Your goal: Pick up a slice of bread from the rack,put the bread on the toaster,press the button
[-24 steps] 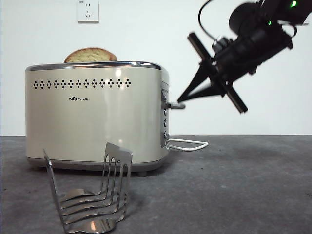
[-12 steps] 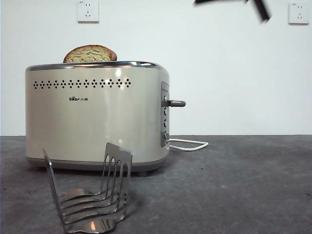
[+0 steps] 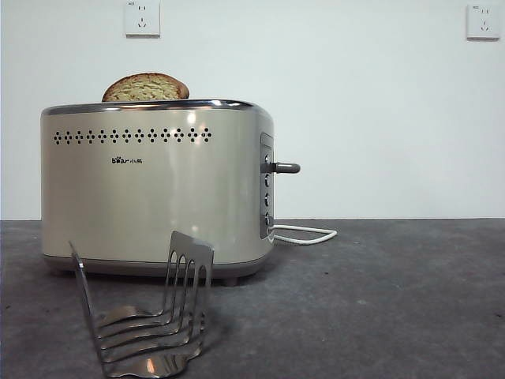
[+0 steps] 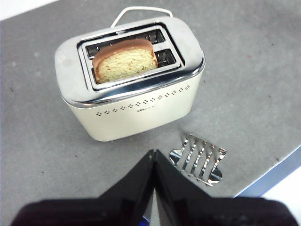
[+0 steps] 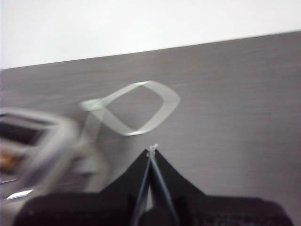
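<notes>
The slice of bread [image 3: 146, 87] [image 4: 125, 60] stands upright in a slot of the cream toaster [image 3: 154, 197] [image 4: 136, 106], its domed top poking above the chrome rim. The button [image 3: 285, 167], a grey lever knob, sticks out of the toaster's side panel. The steel rack [image 3: 150, 320] [image 4: 200, 157] holds nothing and stands in front of the toaster. My left gripper [image 4: 152, 155] hovers high above the table, jaws shut and holding nothing. My right gripper [image 5: 151, 151] is shut too, seen in a blurred view near the toaster's cord [image 5: 134, 110]. Neither arm shows in the front view.
The white cord [image 3: 304, 234] loops on the grey table beside the toaster. Two wall sockets [image 3: 142, 17] are on the white wall behind. The table edge [image 4: 277, 172] runs near the rack in the left wrist view.
The right arm, which was beside the button a second ago, has lifted up and out of the front view. The bread sits slightly higher in its slot; the toaster and rack have not moved.
</notes>
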Motion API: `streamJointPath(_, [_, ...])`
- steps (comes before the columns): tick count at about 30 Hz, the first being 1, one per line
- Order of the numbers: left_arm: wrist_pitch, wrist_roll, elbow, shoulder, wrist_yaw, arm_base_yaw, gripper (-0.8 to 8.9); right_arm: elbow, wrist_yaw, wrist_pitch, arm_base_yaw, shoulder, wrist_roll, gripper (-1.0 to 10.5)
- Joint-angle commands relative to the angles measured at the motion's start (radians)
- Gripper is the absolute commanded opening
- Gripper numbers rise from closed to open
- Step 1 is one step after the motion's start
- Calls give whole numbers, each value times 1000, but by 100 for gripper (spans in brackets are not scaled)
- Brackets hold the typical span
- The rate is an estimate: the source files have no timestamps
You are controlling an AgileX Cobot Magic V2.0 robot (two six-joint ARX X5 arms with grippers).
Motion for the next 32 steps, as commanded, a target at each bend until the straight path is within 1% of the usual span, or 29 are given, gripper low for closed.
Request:
streamJointPath(1, [4, -3, -5, 29, -2, 1, -4, 31, 223, -73, 0, -7, -55, -1])
streamJointPath(3, [4, -3, -4, 60, -2, 1, -4, 59, 380, -144, 0, -6, -55, -1])
streamJointPath(5, [4, -3, -4, 91, -2, 1, -4, 78, 506, -211, 0, -4, -55, -1])
streamJointPath(6, [4, -4, -5, 109, -2, 1, -4, 82, 555, -241, 0, -4, -55, -1])
streamJointPath(8, [4, -4, -4, 144, -2, 1, -4, 82, 607, -293, 0, -5, -55, -1])
streamJointPath(14, [4, -4, -4, 261, -2, 1, -4, 82, 613, -472, 0, 6, -54, -1])
streamJointPath(18, [4, -4, -5, 327, -2, 1, -4, 82, 611, -560, 0, 23, -54, 0])
streamJointPath(22, [4, -4, -4, 343, -2, 4, -4, 82, 610, -582, 0, 43, -54, 0])
streamJointPath(25, [4, 3, -5, 341, 1, 35, -4, 82, 610, -582, 0, 63, -54, 0])
streamJointPath(27, [21, 103, -6, 334, -24, 76, -4, 82, 609, -581, 0, 79, -54, 0])
streamJointPath(29, [75, 159, -21, 316, -23, 122, -4, 82, 609, -582, 0, 94, -54, 0])
streamJointPath(30, [122, 177, -41, 300, -15, 148, -4, 82, 609, -582, 0, 101, -54, 0])
streamJointPath(32, [249, 181, -110, 253, -2, 196, -4, 82, 609, -581, 0, 113, -54, 0])
